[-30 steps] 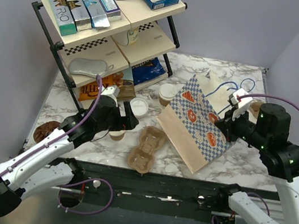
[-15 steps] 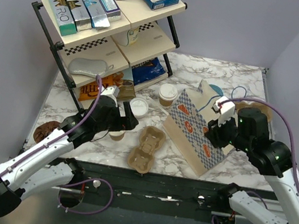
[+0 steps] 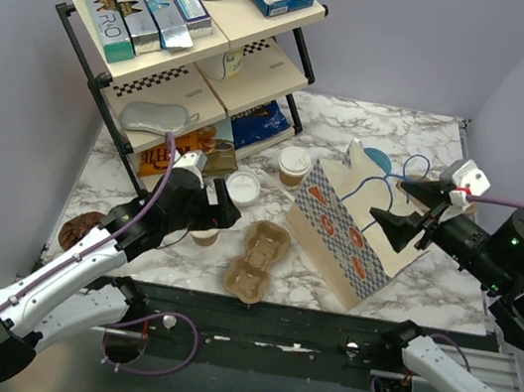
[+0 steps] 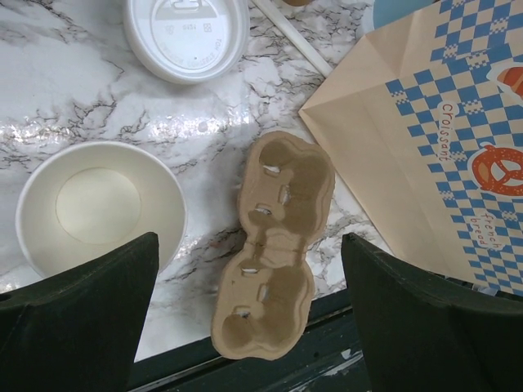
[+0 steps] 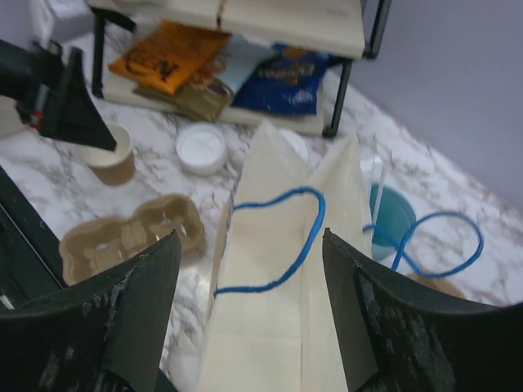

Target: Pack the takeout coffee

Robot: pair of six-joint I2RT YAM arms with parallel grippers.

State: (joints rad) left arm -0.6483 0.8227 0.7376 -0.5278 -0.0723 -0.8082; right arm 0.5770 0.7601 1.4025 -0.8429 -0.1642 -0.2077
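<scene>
Currently, the takeout coffee (image 3: 294, 165) is stood upright on the marble table (image 3: 428, 284), near the foot of the shelf rack (image 3: 197, 44) and just beside the far left corner of the paper bag (image 3: 346, 235). It is gripped by neither arm and touched by neither. The left gripper (image 3: 214, 213) is positioned nearer the arm bases and to the left of the coffee, and a loose white lid (image 3: 242, 188) is located between the two. The jaws of the left gripper are spread wide and nothing is held. In the left wrist view, the cup carrier (image 4: 274, 245) is seen on the table below the gap between the fingers, and the lidless paper cup (image 4: 98, 204) is partly covered by one finger; whether that cup is touched cannot be determined. The right gripper (image 3: 406, 208) is positioned above the right part of the bag, well apart from the coffee, which is found to its left across the bag. Its jaws are likewise spread wide and nothing is held. In the right wrist view, the bag's open top and one of its blue handles (image 5: 315, 237) are framed between the fingers.
</scene>
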